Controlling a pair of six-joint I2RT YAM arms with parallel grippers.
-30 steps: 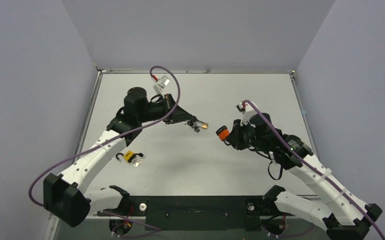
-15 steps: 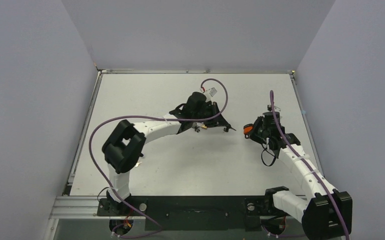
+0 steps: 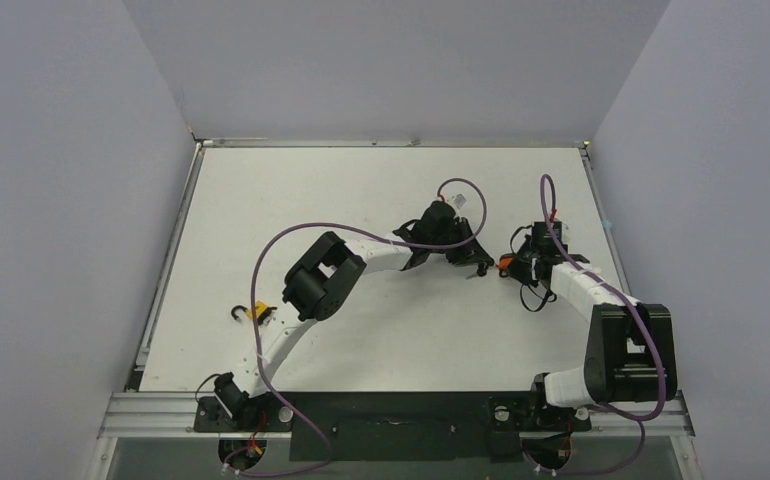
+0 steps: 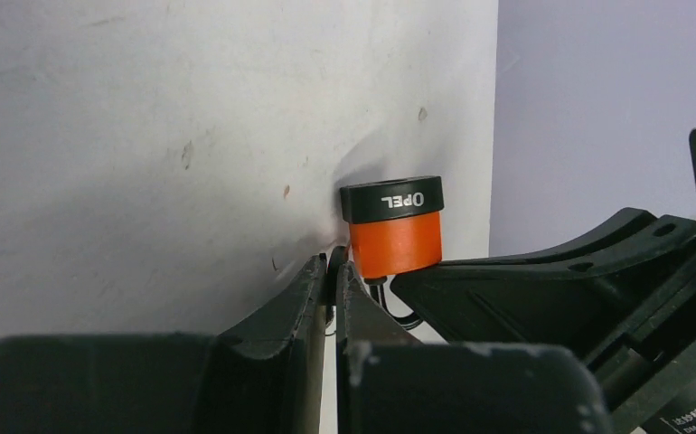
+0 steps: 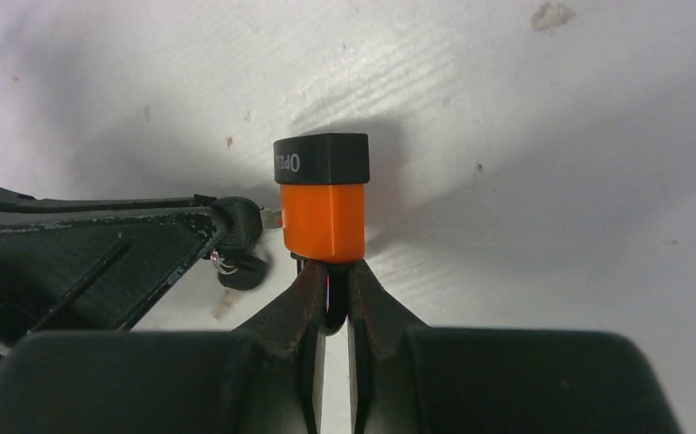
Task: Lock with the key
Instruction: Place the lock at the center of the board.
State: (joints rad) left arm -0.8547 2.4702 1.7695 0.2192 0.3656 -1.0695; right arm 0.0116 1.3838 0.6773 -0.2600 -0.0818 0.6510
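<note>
The padlock (image 5: 324, 221) has an orange body and a black cap marked OPEL; it also shows in the left wrist view (image 4: 396, 240) and the top view (image 3: 504, 263). My right gripper (image 5: 333, 271) is shut on its dark shackle and holds it over the table. My left gripper (image 4: 335, 262) is shut on the black head of the key (image 5: 240, 221), whose blade meets the padlock's side. A second black-headed key (image 5: 243, 268) hangs on the ring below. In the top view the left gripper (image 3: 476, 262) and right gripper (image 3: 516, 266) meet at the table's right middle.
A yellow padlock (image 3: 257, 312) with a dark shackle lies near the table's left edge, with a small silver key beside it. The right wall (image 4: 597, 108) stands close behind the orange padlock. Purple cables loop over both arms.
My left gripper has swung right with the key to reach the padlock. My right gripper has drawn the orange padlock rightward and a little back.
</note>
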